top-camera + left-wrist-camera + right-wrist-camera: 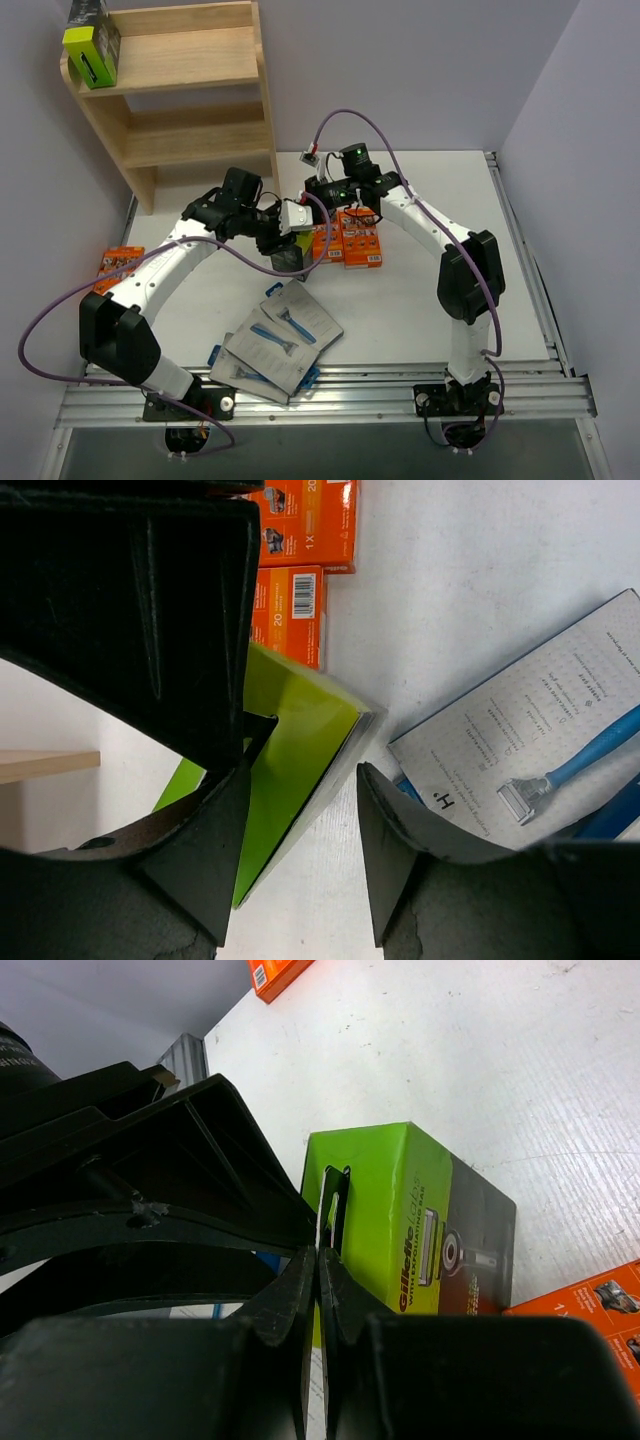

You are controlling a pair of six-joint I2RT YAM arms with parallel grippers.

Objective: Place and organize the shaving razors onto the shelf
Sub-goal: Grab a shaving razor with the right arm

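Shaving razors, partly sorted: one black box with lime-green sides [90,45] stood on the top tier of the shelf [190,60], and the other packs lay on the table [430,320]. We show the left gripper [315,750] lowered over a second green-sided box [295,770] at mid-table, just beside the orange packs [352,238], with the grey cards [282,338] nearer the arm bases. Its jaws stood partly apart, straddling the box. One finger [205,870] lay against the green side, while bare table showed between the box and the other finger, so we judged nothing clamped yet. The right gripper [318,1260] was closed on the thin hang tab at the box's green end, holding the box. For a sound pick we would square the fingers to the box, which sat askew to them, centre it, close on its broad faces, and lift clear of the orange packs before swinging toward the shelf.
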